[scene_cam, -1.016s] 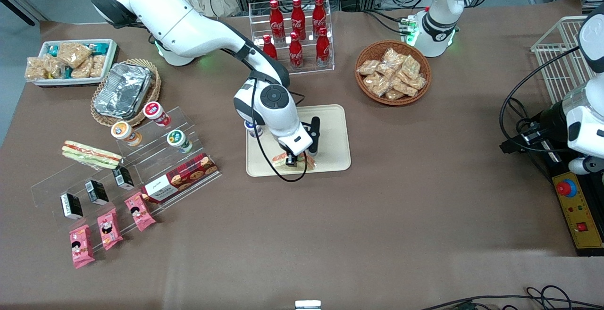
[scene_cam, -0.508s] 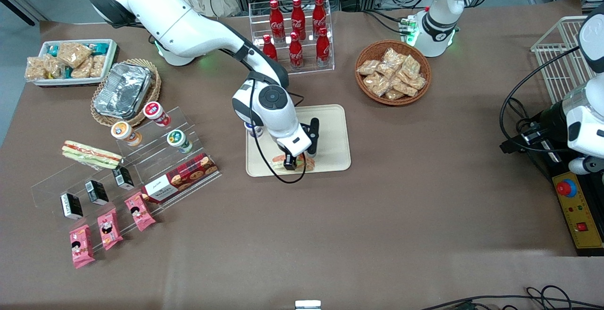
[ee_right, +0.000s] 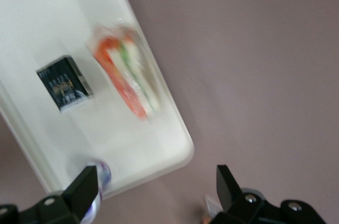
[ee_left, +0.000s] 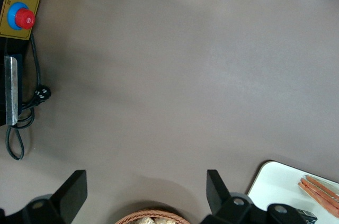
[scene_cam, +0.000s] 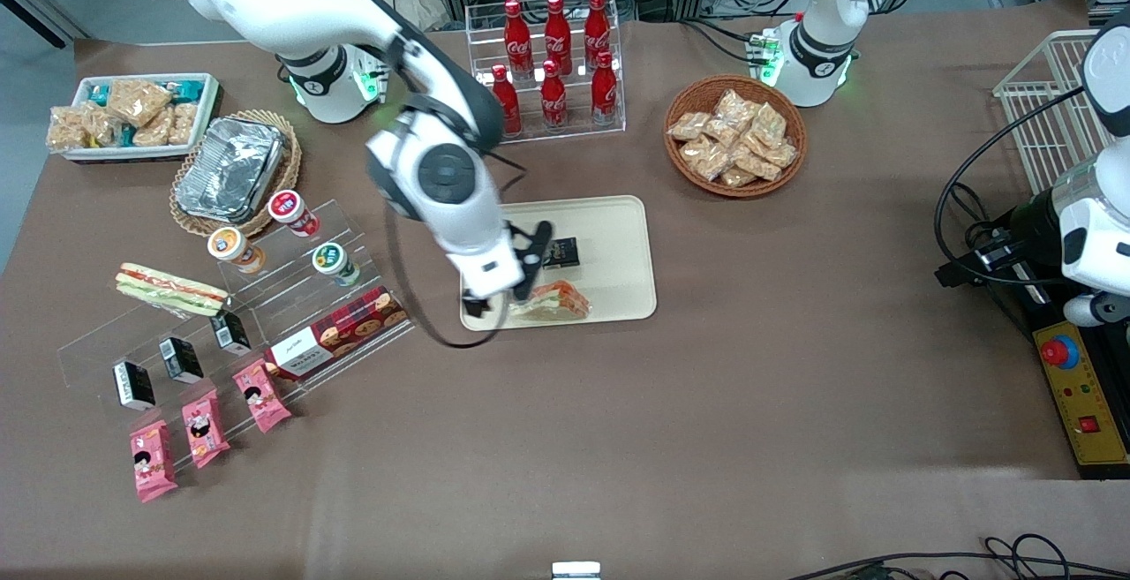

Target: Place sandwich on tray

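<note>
The sandwich (scene_cam: pixel 554 299), a clear-wrapped wedge with orange, red and green filling, lies flat on the cream tray (scene_cam: pixel 618 236), near the tray edge closest to the front camera. The right wrist view shows the sandwich (ee_right: pixel 127 75) on the tray (ee_right: pixel 47 17) next to a small black packet (ee_right: pixel 64 83). My right gripper (scene_cam: pixel 503 278) hangs above the tray's end toward the working arm, apart from the sandwich. It is open (ee_right: pixel 156 187) with nothing between its fingers. The parked arm's wrist view catches the tray's corner (ee_left: pixel 273 181) and the sandwich's edge (ee_left: pixel 320 189).
A black packet (scene_cam: pixel 561 252) also lies on the tray, and a small purple-marked cup (ee_right: pixel 101 175) stands at its corner. A cola bottle rack (scene_cam: pixel 554 59) and a snack basket (scene_cam: pixel 734 134) stand farther from the camera. An acrylic stand (scene_cam: pixel 291 271) with cups, a cookie box (scene_cam: pixel 340 333) and a long sandwich (scene_cam: pixel 169 289) lie toward the working arm's end.
The gripper has risen off the sandwich and swung toward the working arm's end of the table. The sandwich stays on the tray, now uncovered.
</note>
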Controlling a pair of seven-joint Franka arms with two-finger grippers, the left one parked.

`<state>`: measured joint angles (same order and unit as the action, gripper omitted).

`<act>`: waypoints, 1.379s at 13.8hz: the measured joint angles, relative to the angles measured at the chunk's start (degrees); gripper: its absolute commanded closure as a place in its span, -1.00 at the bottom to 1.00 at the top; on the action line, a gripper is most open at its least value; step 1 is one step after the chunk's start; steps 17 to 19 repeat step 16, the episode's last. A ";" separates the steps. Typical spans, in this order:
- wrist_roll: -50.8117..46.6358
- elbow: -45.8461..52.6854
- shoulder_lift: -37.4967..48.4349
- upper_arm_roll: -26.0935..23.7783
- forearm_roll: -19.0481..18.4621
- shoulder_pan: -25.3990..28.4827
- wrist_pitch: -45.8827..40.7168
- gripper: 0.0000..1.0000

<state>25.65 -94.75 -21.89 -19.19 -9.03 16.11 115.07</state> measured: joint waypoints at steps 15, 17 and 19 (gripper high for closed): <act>-5.97 5.30 10.30 45.43 15.48 -2.33 -13.34 -0.98; -6.57 5.34 11.41 45.80 15.49 -2.39 -14.24 -0.98; -6.57 5.34 11.41 45.80 15.49 -2.39 -14.24 -0.98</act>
